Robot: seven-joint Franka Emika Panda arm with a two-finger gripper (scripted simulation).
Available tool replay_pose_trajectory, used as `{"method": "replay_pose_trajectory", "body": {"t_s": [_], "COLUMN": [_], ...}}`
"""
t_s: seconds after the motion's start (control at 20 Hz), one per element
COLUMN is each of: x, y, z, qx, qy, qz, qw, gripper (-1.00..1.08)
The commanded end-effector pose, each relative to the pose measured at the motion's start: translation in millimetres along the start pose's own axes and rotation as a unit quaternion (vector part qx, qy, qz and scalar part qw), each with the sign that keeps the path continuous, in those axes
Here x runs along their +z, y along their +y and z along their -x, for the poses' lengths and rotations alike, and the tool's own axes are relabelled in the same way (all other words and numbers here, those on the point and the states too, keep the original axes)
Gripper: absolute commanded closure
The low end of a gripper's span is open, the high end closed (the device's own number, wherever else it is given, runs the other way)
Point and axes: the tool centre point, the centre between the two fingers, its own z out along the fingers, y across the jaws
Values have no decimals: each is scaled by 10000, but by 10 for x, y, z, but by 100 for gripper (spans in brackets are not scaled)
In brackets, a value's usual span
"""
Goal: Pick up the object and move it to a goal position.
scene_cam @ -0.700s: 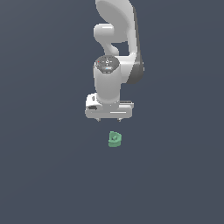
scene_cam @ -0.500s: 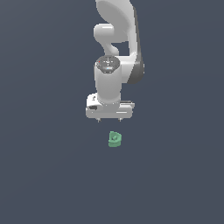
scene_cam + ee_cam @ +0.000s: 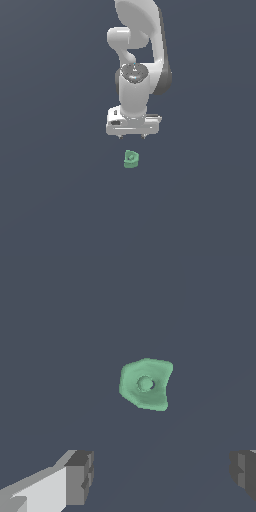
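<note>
The object is a small green chunky block [image 3: 131, 159] with a rounded side and a round dimple on top. It lies on the flat dark grey floor, just in front of and below my gripper [image 3: 131, 135] in the exterior view. In the wrist view the block [image 3: 145, 384] sits ahead of the gap between my two fingertips. One fingertip [image 3: 80, 477] and the other [image 3: 243, 472] stand wide apart. The gripper [image 3: 161, 475] is open and empty, and it is apart from the block.
The white arm [image 3: 140, 55] rises behind the gripper toward the top of the exterior view. The dark grey floor [image 3: 60, 200] spreads all around. No goal marker shows in either view.
The gripper and wrist have shifted a little to the exterior view's right, coming more in line with the block. The block has not moved.
</note>
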Motion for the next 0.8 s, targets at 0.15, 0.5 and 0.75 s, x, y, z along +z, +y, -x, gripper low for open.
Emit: {"method": "replay_pose_trajectory", "body": {"t_s": [0.15, 0.5, 0.75], "x": [63, 307, 510], "y": [11, 14, 17], "z": [-56, -255, -395], "qx": [88, 384, 610], "qy": [-2, -5, -6], "qz": [0, -1, 5], "qw": [10000, 9993, 9981], "gripper": [-92, -92, -92]}}
